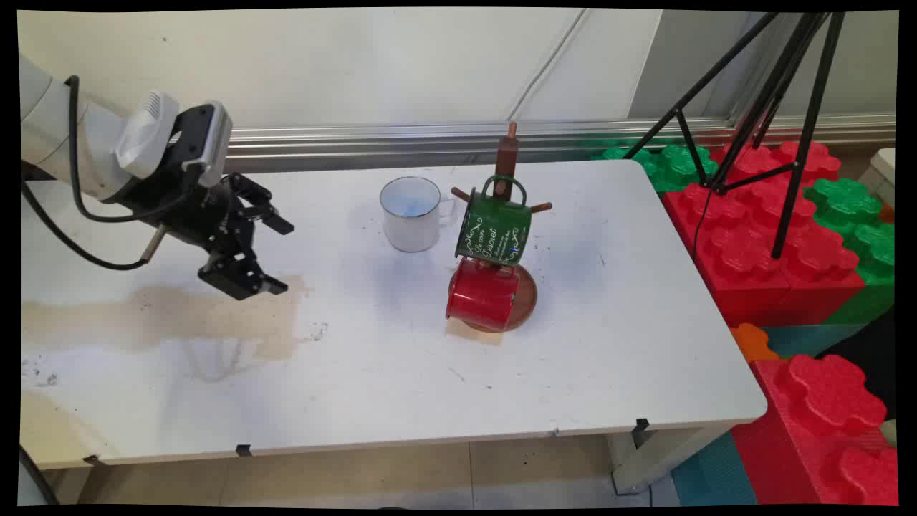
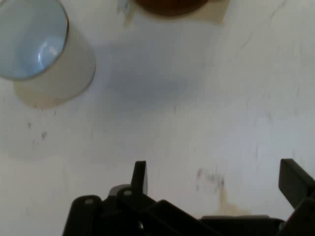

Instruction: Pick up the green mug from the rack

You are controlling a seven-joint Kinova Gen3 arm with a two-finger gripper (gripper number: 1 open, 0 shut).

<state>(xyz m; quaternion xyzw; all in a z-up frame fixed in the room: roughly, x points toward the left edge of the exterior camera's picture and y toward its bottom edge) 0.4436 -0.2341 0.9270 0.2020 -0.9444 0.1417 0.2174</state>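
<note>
while nothing sits between its widely parted fingers, the black two-finger gripper (image 1: 276, 256) hangs empty over the white table (image 1: 358, 373), well apart from the white enamel mug (image 1: 410, 213) standing upright; right of it, a green mug (image 1: 494, 228) and red mug (image 1: 483, 295) hang by their handles on the brown wooden mug tree (image 1: 507, 154).

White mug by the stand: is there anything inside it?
The white mug stands upright on the table, and both views show a bare pale-blue inside with nothing in it. The near wall hides most of the bottom in the main view.
</note>
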